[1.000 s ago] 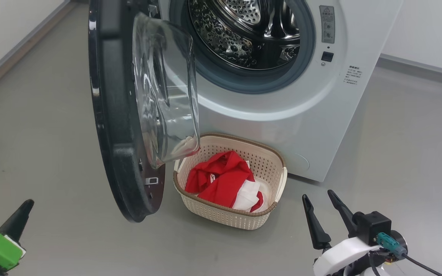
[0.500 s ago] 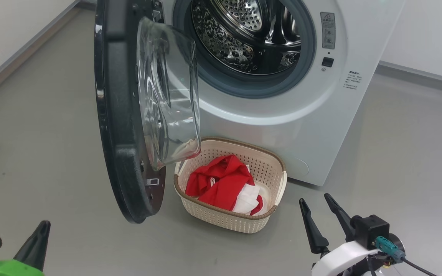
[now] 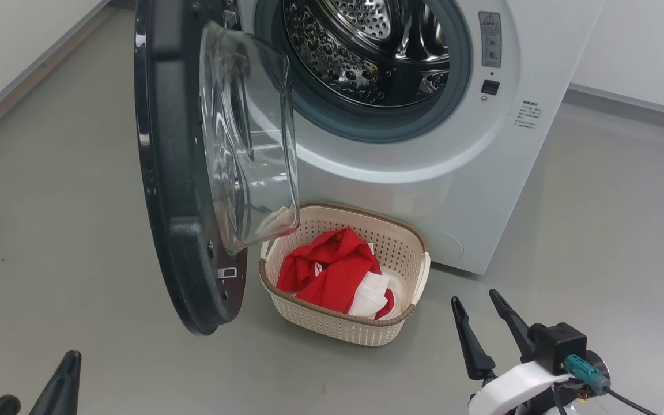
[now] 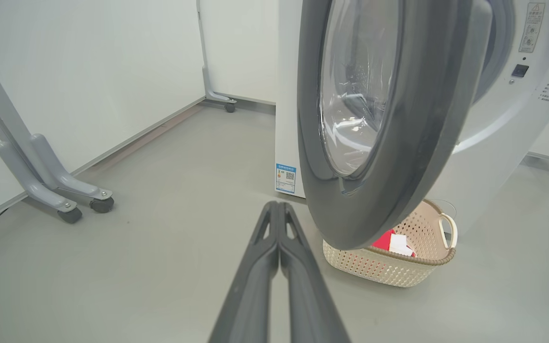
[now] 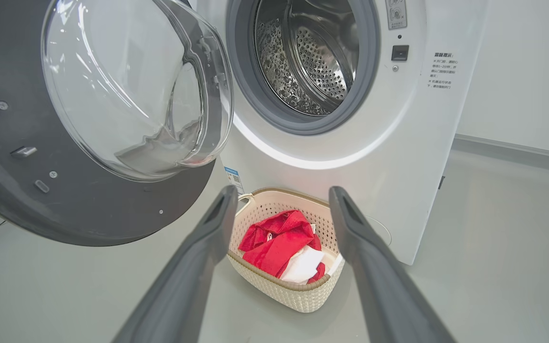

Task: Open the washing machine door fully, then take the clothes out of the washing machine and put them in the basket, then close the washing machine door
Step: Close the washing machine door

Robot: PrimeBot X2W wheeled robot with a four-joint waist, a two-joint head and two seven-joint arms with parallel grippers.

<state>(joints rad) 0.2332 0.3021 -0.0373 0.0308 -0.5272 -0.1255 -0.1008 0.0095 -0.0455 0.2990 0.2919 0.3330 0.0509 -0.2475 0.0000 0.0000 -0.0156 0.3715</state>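
Jaws pressed together on the left gripper point(image 4: 278, 207) and spread on the right gripper point(image 3: 473, 296) are hovering low, clothes point(image 3: 332, 271) are lying in the basket point(image 3: 343, 331) at lower centre, so swinging the washing machine door point(image 3: 176, 173) shut could be clipping it.

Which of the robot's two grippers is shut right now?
The left gripper: its two dark fingers are pressed together along their length. The right gripper has its fingers wide apart, holding nothing.
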